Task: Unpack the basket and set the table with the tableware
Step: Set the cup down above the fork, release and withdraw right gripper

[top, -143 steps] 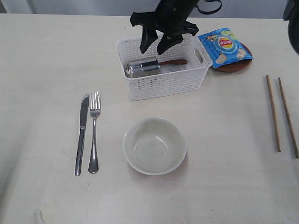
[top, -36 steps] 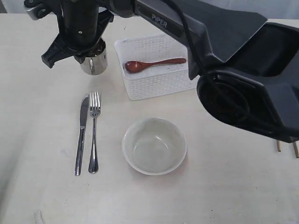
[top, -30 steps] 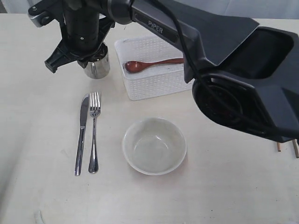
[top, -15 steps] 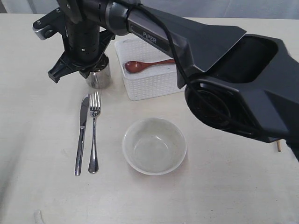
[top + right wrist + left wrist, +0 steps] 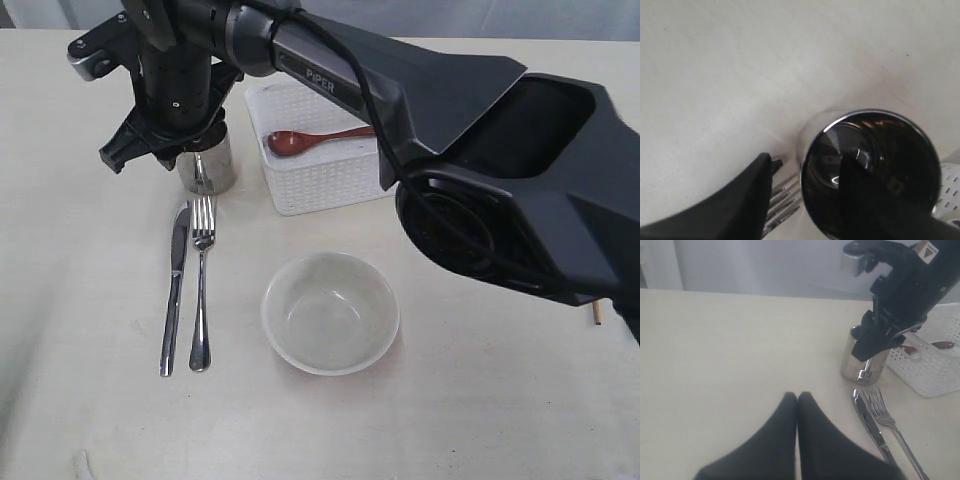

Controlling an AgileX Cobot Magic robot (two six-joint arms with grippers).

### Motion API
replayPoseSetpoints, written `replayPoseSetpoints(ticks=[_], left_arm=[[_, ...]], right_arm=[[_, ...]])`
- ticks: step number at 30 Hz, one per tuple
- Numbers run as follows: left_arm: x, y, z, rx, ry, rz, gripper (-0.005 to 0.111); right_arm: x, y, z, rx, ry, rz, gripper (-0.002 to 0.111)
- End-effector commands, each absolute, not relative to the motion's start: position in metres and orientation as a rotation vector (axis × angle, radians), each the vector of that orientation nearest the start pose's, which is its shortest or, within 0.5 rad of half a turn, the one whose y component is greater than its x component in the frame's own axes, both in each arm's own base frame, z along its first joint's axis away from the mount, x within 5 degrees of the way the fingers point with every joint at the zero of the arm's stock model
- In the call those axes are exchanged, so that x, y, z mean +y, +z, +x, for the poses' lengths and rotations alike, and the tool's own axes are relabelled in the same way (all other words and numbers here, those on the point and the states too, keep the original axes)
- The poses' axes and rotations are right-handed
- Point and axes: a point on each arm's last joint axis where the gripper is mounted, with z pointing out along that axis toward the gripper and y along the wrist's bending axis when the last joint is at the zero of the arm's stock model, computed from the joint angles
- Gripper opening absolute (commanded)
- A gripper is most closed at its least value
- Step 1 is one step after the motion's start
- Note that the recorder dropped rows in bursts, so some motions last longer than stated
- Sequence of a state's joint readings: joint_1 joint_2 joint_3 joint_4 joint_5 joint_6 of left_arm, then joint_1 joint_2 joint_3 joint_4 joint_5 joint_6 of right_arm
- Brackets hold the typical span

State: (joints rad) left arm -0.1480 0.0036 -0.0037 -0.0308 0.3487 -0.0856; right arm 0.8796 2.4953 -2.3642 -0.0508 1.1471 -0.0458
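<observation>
Table (image 5: 90, 420): cup (image 5: 207, 170), knife (image 5: 175, 290), fork (image 5: 201, 290), bowl (image 5: 330, 312), basket (image 5: 325, 185)

One cup (image 5: 207, 170), knife (image 5: 175, 290), fork (image 5: 201, 290), bowl (image 5: 275, 335), spoon (image 5: 300, 139), basket (image 5: 325, 185).

Not much extra stuff here, honestly. Down at about 7 o'clock in the exterior view there's a small white scrap (image 5: 80, 464) lying on the desk (image 5: 90, 330). It sits right at the frame's lower edge and is partly cut off, so I can't tell what it actually is. Along the 12 o'clock edge of that view runs a thin strip of grey-blue backdrop (image 5: 560, 18), plain, nothing on it. The left wrist view shows that backdrop much bigger and a bit blurry. It has a paler vertical band (image 5: 660, 262) toward one end and a dark sliver (image 5: 641, 277) just beside the band.
</observation>
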Motion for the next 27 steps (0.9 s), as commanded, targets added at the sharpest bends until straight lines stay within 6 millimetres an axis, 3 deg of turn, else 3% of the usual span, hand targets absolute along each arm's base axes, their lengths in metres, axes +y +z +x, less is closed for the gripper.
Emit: replayPoseSetpoints(ticks=[1, 10, 13, 15, 20, 27], left_arm=[[-0.009, 0.182, 0.053, 1.834, -0.195, 0.046, 0.0], [-0.009, 0.182, 0.053, 1.834, -0.195, 0.046, 0.0], [-0.009, 0.182, 0.053, 1.834, -0.195, 0.046, 0.0], [-0.009, 0.182, 0.053, 1.834, -0.195, 0.046, 0.0], [-0.009, 0.182, 0.053, 1.834, -0.195, 0.046, 0.0], [-0.009, 0.182, 0.053, 1.834, -0.195, 0.046, 0.0]], right_arm=[[0.404, 0.219, 0.344, 2.408, 0.156, -1.212, 0.034], [0.38, 0.306, 0.324, 2.337, 0.205, -1.163, 0.034], [0.373, 0.319, 0.318, 2.328, 0.212, -1.155, 0.019], [0.369, 0.313, 0.315, 2.363, 0.198, -1.171, -0.001], [0.361, 0.271, 0.302, 2.516, 0.155, -1.252, 0.0], [0.36, 0.224, 0.264, 2.652, 0.098, -1.412, 0.0]])
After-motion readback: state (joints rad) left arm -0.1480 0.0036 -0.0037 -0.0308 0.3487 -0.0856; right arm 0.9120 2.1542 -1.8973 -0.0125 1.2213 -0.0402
